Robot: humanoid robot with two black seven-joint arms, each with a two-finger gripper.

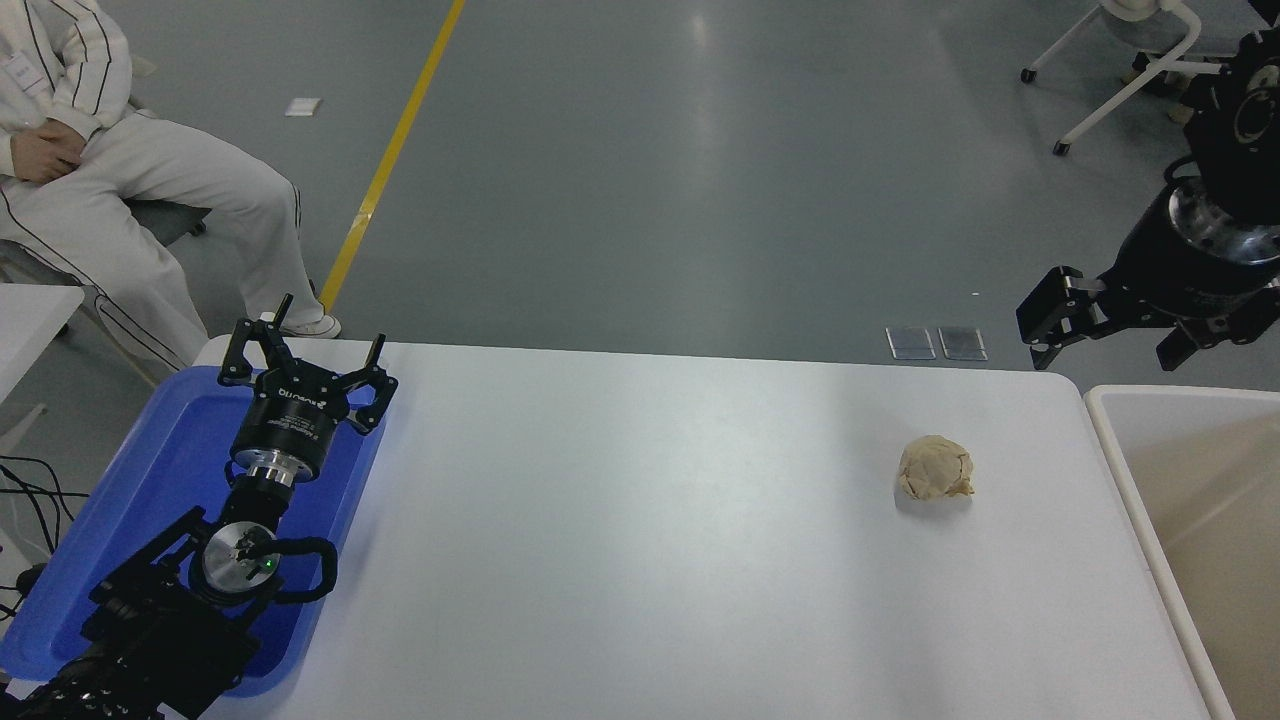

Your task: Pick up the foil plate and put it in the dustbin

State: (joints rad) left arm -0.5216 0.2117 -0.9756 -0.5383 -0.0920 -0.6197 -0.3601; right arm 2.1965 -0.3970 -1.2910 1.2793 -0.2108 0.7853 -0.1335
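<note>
The foil plate is out of view. At the right edge stands the cream-beige dustbin [1222, 520], and only its left part with the pale rim shows. My right gripper [1103, 349] hangs open and empty above the bin's far left corner, past the table's far right corner. My left gripper [306, 350] is parked at the lower left over a blue tray, open with nothing in it.
A crumpled tan paper ball [934, 468] lies on the white table [640, 560] near the right side. The shallow blue tray [170, 450] sits on the table's left edge. A person in white [120, 180] sits at the far left. A wheeled chair [1140, 70] stands far right.
</note>
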